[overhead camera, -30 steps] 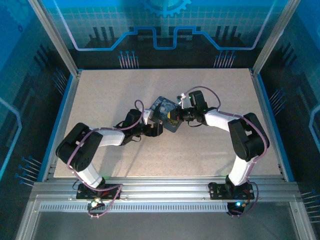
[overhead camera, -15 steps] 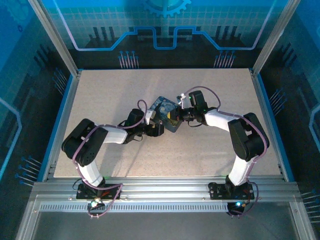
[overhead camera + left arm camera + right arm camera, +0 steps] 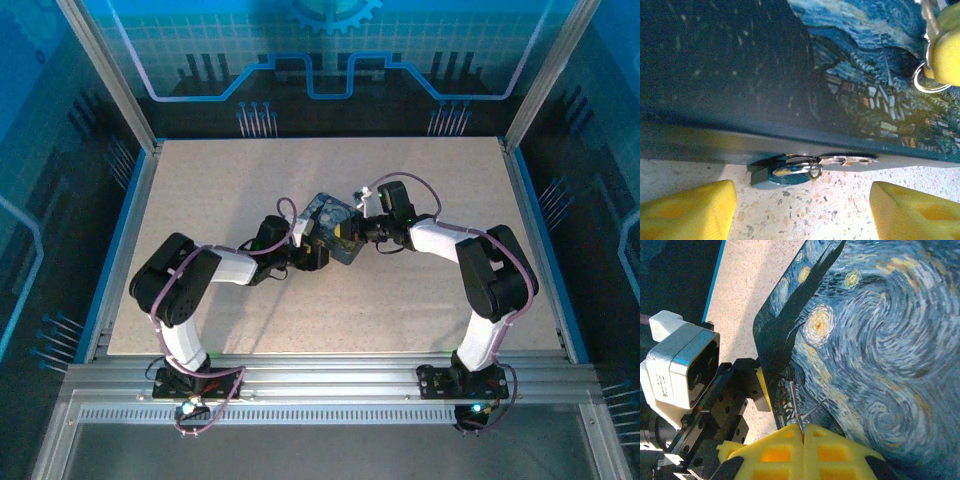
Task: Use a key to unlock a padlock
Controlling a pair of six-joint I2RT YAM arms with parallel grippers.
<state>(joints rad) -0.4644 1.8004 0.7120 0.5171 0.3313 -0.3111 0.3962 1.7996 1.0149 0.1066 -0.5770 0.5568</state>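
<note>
Since a second ago the left arm point(image 3: 215, 270) has pushed in toward the swirl-painted tin point(image 3: 330, 215) on the worktop point(image 3: 420, 300); left gripper point(image 3: 802, 200) released, padlock point(image 3: 785, 172) just ahead between its pads, against the tin's edge; right gripper point(image 3: 802, 432) clenched on the key point(image 3: 927, 15)

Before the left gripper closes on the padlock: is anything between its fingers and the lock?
Nothing visible. The padlock sits at the tin's lower edge, with bare table between it and the open left gripper.
</note>
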